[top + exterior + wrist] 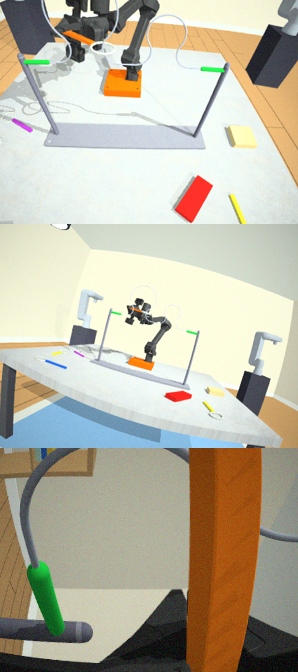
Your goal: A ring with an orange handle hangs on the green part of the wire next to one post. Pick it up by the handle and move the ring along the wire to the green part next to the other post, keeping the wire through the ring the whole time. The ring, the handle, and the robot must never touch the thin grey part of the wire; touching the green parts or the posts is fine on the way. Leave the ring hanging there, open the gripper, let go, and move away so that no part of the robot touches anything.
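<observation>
Holding orange bar-shaped handle (79, 38) (135, 310) (224, 548) in black parallel-jaw gripper (62, 32) (130, 309), fingers nearly closed on it. White round ring (103, 48) at handle's far end, around or beside thin grey wire (150, 52) (179, 313) (26, 508), can't tell; handle slants from fingers toward ring in top view.

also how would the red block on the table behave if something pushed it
The flat red rectangular block would probably slide rather than tip, since it lies on a broad face and is low for its length. It seems unlikely to roll, given its flat sides and straight edges. It looks stiff, with no sag or dents showing.
</observation>
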Available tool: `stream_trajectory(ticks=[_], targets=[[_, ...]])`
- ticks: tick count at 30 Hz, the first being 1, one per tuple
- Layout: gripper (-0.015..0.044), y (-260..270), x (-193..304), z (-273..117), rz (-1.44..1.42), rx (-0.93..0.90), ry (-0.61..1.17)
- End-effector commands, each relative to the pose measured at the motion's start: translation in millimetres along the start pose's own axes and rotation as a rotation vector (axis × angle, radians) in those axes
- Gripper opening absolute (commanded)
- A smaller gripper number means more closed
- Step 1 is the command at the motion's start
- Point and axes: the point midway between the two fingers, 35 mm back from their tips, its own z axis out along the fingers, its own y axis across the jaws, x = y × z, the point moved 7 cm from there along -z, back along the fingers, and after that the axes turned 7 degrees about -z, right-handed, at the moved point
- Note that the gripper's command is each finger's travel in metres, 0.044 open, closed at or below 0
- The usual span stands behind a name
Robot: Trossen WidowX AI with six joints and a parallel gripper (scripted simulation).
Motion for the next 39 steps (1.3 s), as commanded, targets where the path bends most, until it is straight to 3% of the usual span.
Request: stream_trajectory(ticks=[1,39], targets=[[-0.0150,10.2,-1.8,-2.4,0.079,-0.045,0.010],[-0.0150,87.5,-69.0,-45.7,0.899,-0.533,0.053]])
